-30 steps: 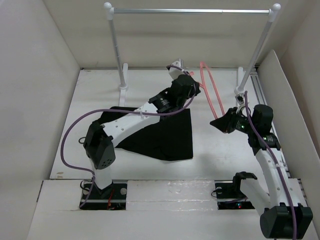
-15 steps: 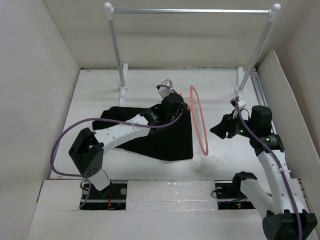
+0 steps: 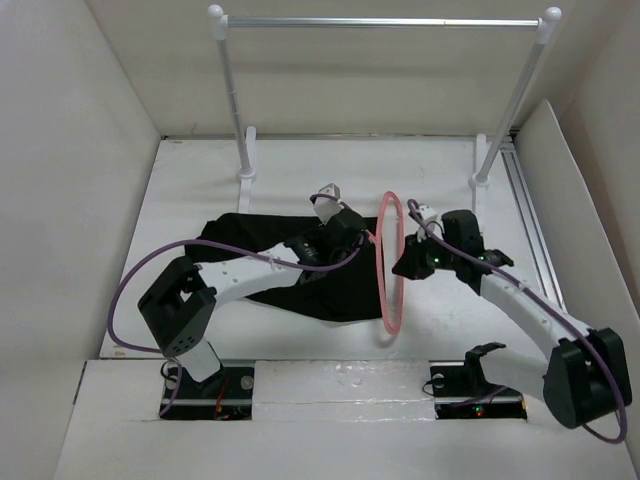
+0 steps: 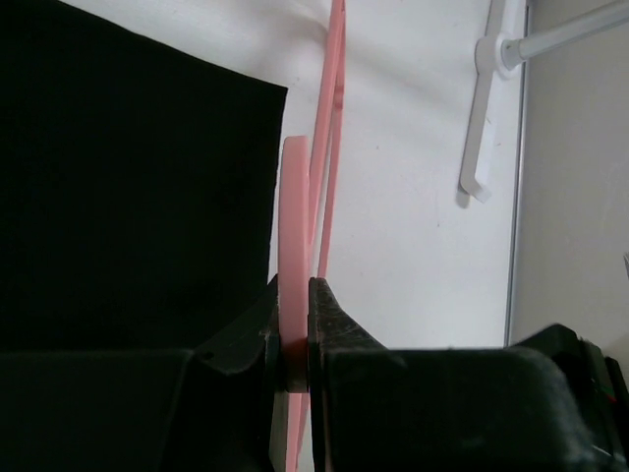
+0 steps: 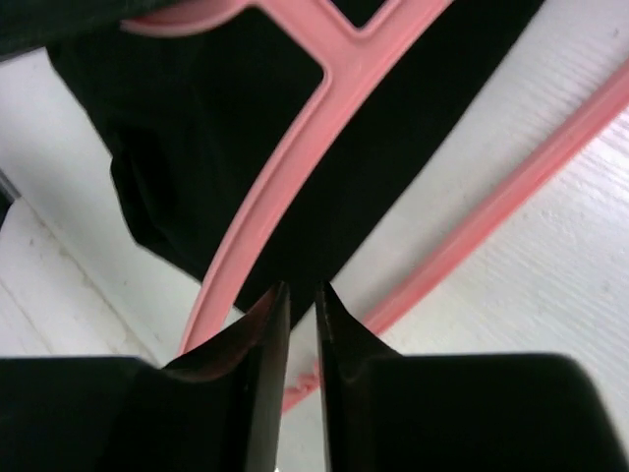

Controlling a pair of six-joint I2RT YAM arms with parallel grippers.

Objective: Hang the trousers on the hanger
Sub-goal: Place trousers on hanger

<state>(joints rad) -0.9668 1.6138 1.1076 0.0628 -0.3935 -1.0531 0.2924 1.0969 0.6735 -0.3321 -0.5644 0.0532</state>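
The black trousers (image 3: 330, 285) lie flat on the white table, filling the left of the left wrist view (image 4: 128, 197). The pink hanger (image 3: 392, 215) stands on edge over their right edge. My left gripper (image 3: 368, 238) is shut on it, with the pink plastic (image 4: 295, 197) squeezed between the fingertips of the left gripper (image 4: 295, 295). My right gripper (image 3: 398, 268) reaches in from the right, inside the hanger's outline (image 5: 295, 147). The right gripper (image 5: 300, 292) has its jaws drawn to a thin slit, and a corner of the trousers (image 5: 197, 118) lies beyond the tips.
A silver rail (image 3: 380, 21) on two white posts (image 3: 235, 100) spans the back; one post foot (image 4: 480, 138) shows in the left wrist view. White walls enclose the table, with a slanted panel (image 3: 560, 180) on the right.
The left arm carried the hanger from the back down to the trousers' right edge. The right gripper swung left to the hanger, its jaws closing a little.
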